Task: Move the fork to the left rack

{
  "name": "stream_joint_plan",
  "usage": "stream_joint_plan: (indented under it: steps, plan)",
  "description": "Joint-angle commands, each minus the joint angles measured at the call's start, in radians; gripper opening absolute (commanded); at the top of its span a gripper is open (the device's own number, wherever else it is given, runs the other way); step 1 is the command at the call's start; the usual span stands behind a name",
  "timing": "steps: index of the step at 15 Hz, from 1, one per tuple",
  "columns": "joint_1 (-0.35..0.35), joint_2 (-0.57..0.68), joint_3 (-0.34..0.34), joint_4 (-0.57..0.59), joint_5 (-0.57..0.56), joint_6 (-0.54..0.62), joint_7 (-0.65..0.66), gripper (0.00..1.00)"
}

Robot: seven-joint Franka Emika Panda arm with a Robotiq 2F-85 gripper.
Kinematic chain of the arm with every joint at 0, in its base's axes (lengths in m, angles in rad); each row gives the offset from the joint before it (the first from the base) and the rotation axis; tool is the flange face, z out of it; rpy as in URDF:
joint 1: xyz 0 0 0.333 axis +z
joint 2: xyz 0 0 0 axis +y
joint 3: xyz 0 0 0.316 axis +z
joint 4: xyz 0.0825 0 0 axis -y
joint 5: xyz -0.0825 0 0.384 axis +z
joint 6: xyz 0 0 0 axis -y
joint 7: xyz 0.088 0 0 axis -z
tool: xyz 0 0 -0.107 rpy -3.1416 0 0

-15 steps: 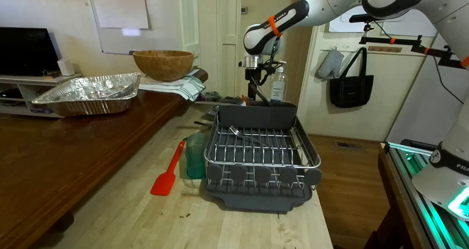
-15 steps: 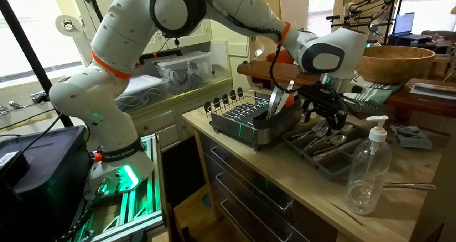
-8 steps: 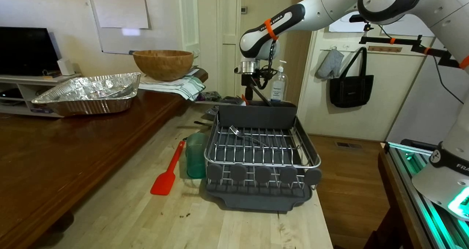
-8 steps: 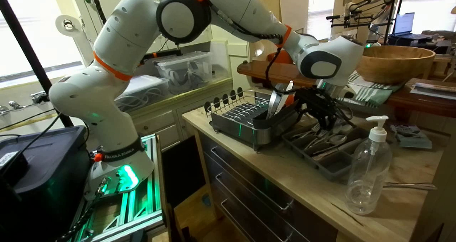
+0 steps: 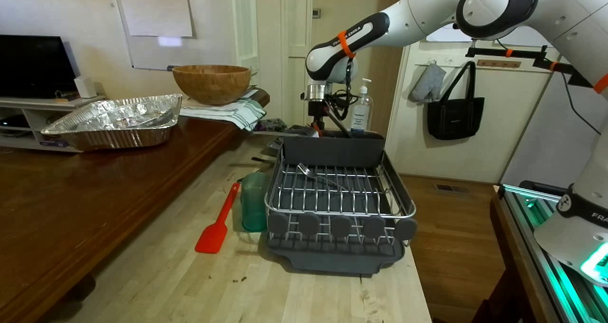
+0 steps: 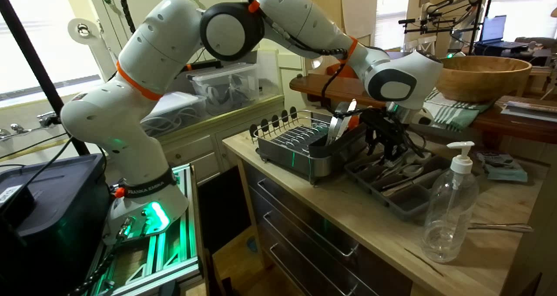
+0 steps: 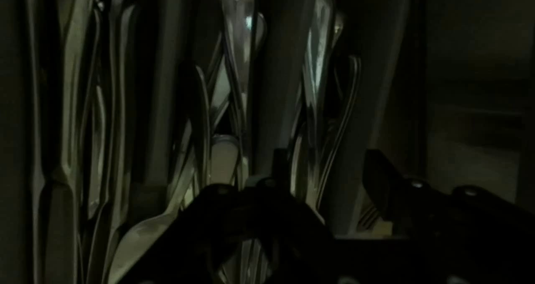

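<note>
The fingers (image 7: 378, 179) of the gripper (image 7: 326, 154) stand spread apart over the cutlery tray (image 6: 409, 200); contact with the handles seen through the gap cannot be determined. In an exterior view, the utensil holder (image 5: 334, 151) blocks sight of the fingertips. The wrist view is underlit, and the black gripper housing masks much of its lower part. A spoon (image 7: 140, 242) is partly covered by this housing. A table knife (image 7: 60, 229) is cut off at the lower edge. Fork tines (image 7: 368, 217) show close to one finger; the remainder of that piece is hidden. One fork (image 5: 311, 174) lies across the wires of the dish rack (image 6: 289, 160). Which fork the task specifies cannot be determined.

The dish rack combines bright metal wire, round grey discs and a smooth grey side wall. The cutlery tray is grey, with straight dividers. The soap bottle (image 6: 448, 226) is clear, with a white pump, and conceals one end of a metal handle (image 6: 504, 227). The tumbler (image 5: 254, 202) is translucent green. The spatula (image 5: 213, 235) is red and flat-bladed, resting on the pale, wood-grained counter (image 5: 266, 294). The foil pan (image 5: 114, 133) is crinkled; the bowl (image 5: 211, 85) is round, grained wood
</note>
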Motion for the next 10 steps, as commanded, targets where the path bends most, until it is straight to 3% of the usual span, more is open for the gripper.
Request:
stream_joint_plan:
  steps: [1, 3, 7, 9, 10]
  plan:
    - [0.028, 0.082, -0.005, 0.1, 0.01, 0.011, 0.096, 0.39]
    - [0.037, 0.104, -0.006, 0.124, 0.004, 0.021, 0.134, 0.45]
    - [0.055, 0.137, -0.017, 0.161, -0.013, 0.035, 0.184, 0.48]
    - [0.056, 0.146, -0.022, 0.176, -0.013, 0.035, 0.208, 0.45]
    - [0.055, 0.151, -0.024, 0.185, -0.011, 0.03, 0.219, 0.34]
